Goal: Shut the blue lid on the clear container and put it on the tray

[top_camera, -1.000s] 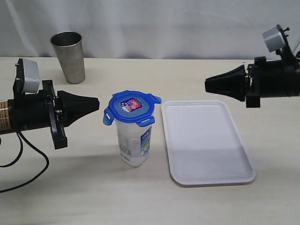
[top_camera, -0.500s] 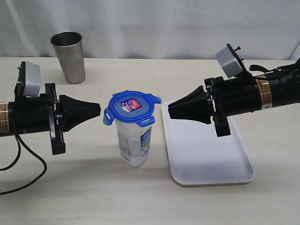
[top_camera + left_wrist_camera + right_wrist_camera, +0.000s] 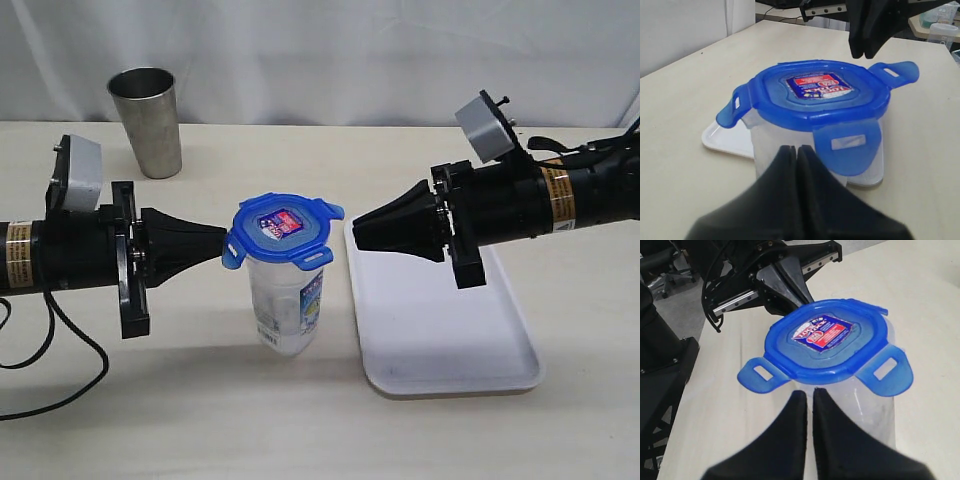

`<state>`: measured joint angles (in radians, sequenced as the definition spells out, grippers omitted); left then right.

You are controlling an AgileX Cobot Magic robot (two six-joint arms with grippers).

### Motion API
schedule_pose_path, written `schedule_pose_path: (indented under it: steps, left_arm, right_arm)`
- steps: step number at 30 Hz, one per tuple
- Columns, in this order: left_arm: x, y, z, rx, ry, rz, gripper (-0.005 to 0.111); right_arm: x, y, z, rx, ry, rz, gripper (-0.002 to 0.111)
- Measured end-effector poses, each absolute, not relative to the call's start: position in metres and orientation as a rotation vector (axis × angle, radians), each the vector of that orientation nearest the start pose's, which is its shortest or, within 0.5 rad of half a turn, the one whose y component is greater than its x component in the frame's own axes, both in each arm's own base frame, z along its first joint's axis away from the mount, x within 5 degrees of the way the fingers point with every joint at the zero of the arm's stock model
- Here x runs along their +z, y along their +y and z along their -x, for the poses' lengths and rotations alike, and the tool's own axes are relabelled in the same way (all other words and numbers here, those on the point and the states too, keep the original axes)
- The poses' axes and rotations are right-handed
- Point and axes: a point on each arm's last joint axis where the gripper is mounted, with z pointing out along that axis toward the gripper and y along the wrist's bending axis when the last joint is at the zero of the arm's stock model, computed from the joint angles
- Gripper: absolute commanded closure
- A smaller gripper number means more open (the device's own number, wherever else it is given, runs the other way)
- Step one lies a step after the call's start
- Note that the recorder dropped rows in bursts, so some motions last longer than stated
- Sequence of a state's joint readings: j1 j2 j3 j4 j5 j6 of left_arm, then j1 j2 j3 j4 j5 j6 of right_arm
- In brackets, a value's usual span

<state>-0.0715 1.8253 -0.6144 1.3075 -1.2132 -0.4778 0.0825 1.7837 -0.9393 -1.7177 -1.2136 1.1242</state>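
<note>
The sticker in the centre of the blue lid (image 3: 281,229) is red and blue with white writing, but the letters are too small to read. The clear container (image 3: 286,305) has a blue and white printed label on its side, and this text also cannot be read. Each arm has a yellowish band with fine print that is not legible.

There is one lid, one container, one white tray (image 3: 440,300), one steel cup (image 3: 147,120) and two tools. The lid sits on top of the container. The flaps that can be seen stand out from the rim or hang loose, not pressed against the wall.

The container stands upright on the counter (image 3: 180,400), in the middle, just to the left of the tray and not on it. The cup is far left, well apart from the other things.

The left tool (image 3: 220,242) has its jaws together and holds nothing. Its tip is at the left flap of the lid; I cannot tell if it touches. The right tool (image 3: 358,233) is also closed and empty. It points at the lid from the right, above the far left corner of the tray, with a small gap to the lid.

The counter is pale beige and smooth. Behind it hangs a white cloth. The right wrist view shows a grey floor and a black frame beyond the counter edge.
</note>
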Motion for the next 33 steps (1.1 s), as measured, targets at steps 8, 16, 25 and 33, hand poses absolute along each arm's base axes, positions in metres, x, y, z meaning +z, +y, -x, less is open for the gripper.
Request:
schedule_pose_path:
  steps: [8,16,25,33]
  left_arm:
    - [0.1508,-0.1014,-0.2641,-0.909,1.54,-1.075,0.107]
    - [0.1503,-0.1016,-0.263,-0.916,1.541,-1.087,0.107]
    - [0.1496,-0.1019,-0.2614,-0.937,1.552,-1.096,0.107]
    - [0.1487,-0.1022,-0.2595,-0.954,1.56,-1.112,0.107]
  right_arm:
    - [0.2036,0.1095,-0.3014,1.124,1.715,1.209,0.104]
    - [0.2041,0.1093,-0.3048,1.103,1.725,1.169,0.104]
    - [0.205,0.1095,-0.3058,1.104,1.723,1.15,0.104]
    - [0.2048,0.1094,-0.3063,1.096,1.725,1.148,0.104]
